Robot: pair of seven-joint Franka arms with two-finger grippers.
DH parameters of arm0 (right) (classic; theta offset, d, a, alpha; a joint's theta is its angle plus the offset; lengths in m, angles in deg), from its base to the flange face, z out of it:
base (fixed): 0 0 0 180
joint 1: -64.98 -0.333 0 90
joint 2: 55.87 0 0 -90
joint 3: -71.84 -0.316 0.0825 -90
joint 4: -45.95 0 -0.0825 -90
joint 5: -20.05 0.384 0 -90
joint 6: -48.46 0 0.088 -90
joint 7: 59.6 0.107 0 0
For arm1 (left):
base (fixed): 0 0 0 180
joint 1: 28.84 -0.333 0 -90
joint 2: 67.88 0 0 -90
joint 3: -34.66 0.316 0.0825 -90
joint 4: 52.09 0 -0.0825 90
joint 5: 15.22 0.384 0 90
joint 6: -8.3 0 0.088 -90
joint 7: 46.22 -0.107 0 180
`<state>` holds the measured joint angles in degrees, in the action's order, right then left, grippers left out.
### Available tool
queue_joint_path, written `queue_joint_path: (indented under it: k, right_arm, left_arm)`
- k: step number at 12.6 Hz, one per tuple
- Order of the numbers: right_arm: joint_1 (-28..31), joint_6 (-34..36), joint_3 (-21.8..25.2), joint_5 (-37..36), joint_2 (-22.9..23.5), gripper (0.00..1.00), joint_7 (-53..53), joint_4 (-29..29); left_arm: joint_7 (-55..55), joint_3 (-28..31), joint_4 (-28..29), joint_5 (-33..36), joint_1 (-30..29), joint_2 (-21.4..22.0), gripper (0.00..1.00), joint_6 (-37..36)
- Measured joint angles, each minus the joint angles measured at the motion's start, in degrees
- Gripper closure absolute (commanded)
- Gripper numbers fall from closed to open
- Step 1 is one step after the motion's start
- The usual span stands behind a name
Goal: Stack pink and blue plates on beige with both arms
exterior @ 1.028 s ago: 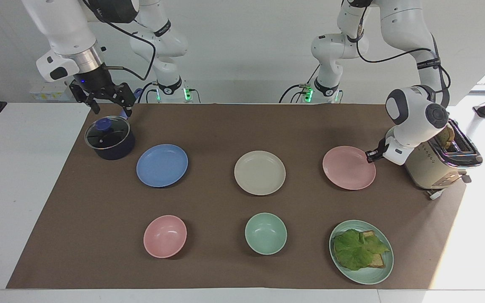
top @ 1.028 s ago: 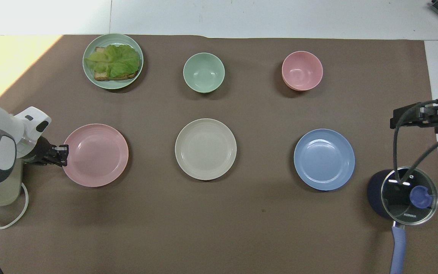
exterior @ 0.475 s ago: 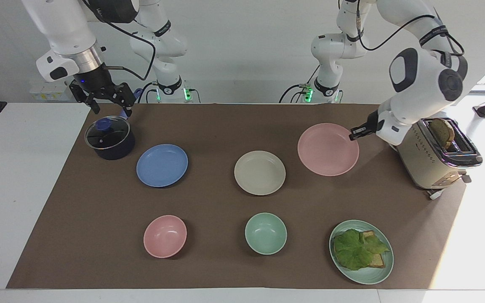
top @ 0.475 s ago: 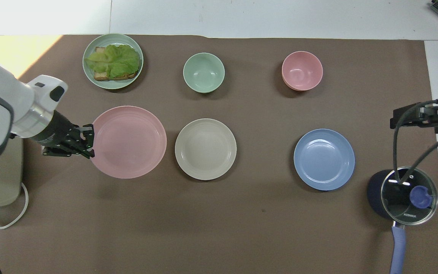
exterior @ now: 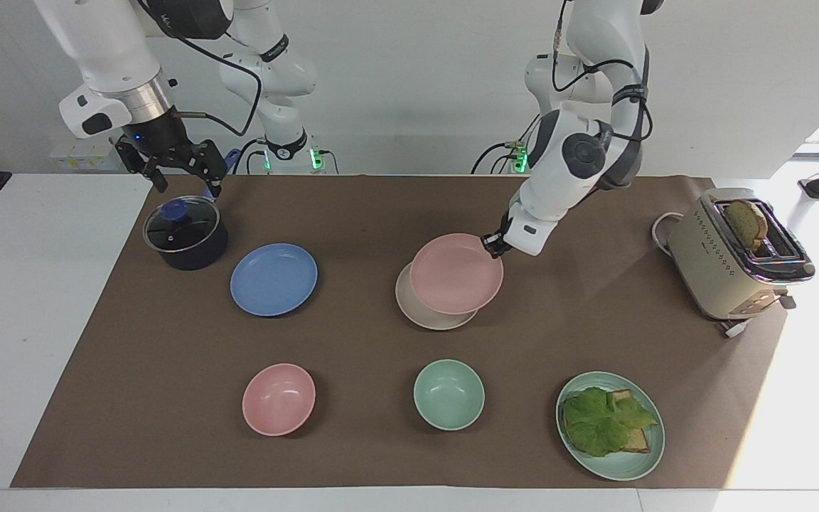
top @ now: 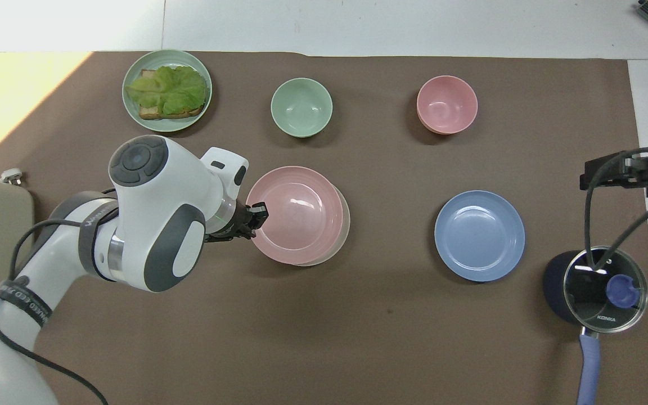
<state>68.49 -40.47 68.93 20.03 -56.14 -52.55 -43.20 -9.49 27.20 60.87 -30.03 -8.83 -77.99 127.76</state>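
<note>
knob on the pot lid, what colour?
Blue. The knob sits on the pot's glass lid; clearest in the overhead view.

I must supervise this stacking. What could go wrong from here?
The left gripper holds the pink plate by its rim, off-centre over the beige plate; released now, it might settle askew. The blue plate lies beside the pot, clear of the open right gripper.

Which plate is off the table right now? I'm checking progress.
The pink plate: the left end effector holds its rim above the beige plate; the blue plate lies flat.
</note>
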Motion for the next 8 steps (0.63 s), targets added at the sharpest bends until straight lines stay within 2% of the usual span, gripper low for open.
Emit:
queue_joint_path:
  k: [1,5,6,8]
  right_arm:
    - [0.0,0.0,0.0,0.0,0.0,0.0,0.0,0.0]
    - [0.0,0.0,0.0,0.0,0.0,0.0,0.0,0.0]
    - [0.0,0.0,0.0,0.0,0.0,0.0,0.0,0.0]
    - [0.0,0.0,0.0,0.0,0.0,0.0,0.0,0.0]
  left_arm:
    - [0.0,0.0,0.4,-0.1,0.2,-0.9,0.0,1.8]
    - [-0.1,0.9,0.2,0.1,-0.1,-1.3,0.0,2.5]
    - [-0.9,1.5,0.1,1.5,-0.6,-1.3,0.0,2.4]
    - [-5.7,2.0,-0.1,9.1,-4.3,-1.2,0.0,2.2]
